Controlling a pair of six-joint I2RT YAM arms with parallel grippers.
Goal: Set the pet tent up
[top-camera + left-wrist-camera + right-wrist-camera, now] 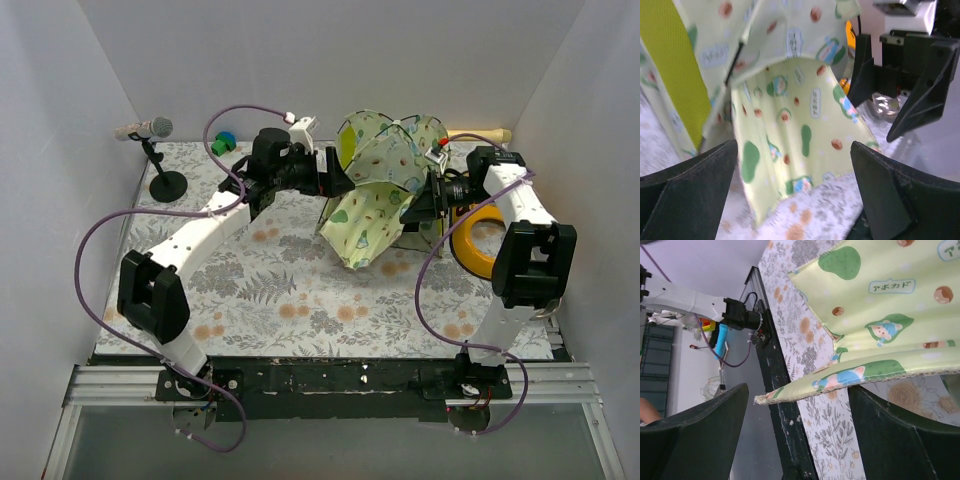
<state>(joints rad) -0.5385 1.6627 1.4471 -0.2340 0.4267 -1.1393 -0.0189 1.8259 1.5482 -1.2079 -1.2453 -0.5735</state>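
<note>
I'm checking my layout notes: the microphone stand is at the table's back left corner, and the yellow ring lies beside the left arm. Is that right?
Not quite. The yellow ring lies beside the right arm, to the right of the pet tent, as the top external view shows. The microphone stand is indeed at the table's back left corner.

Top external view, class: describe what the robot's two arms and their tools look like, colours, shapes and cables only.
Both the left arm and the right arm have white link shells with bulky black joint housings. A thin purple cable loops loosely along each. The left tool and right tool each carry two broad, black, wedge-shaped fingers.
</note>
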